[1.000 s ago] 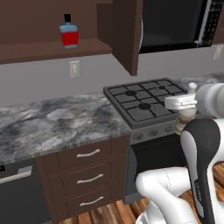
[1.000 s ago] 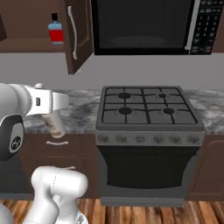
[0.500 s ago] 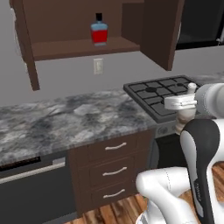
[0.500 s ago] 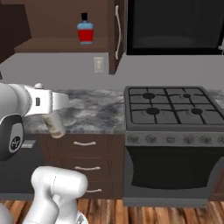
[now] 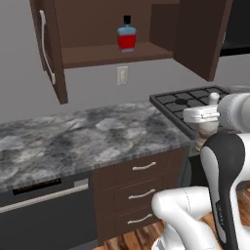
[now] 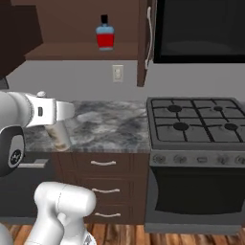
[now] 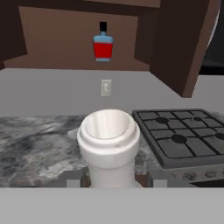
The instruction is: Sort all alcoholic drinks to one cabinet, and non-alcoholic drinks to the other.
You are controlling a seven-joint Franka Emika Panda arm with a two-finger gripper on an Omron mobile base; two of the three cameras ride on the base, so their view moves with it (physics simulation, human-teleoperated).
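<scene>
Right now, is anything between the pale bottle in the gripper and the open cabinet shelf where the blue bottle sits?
Nothing visible. The gripper holds the pale bottle above the counter edge, both cabinet doors stand open, and the shelf beside the blue bottle is open.

base driven left, open cabinet (image 5: 102, 53) with blue bottle (image 5: 127, 35) more centred

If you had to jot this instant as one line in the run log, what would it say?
gripper: shut on pale bottle | blue bottle: on open wall cabinet shelf | next: likely shelve pale bottle beside it
</scene>
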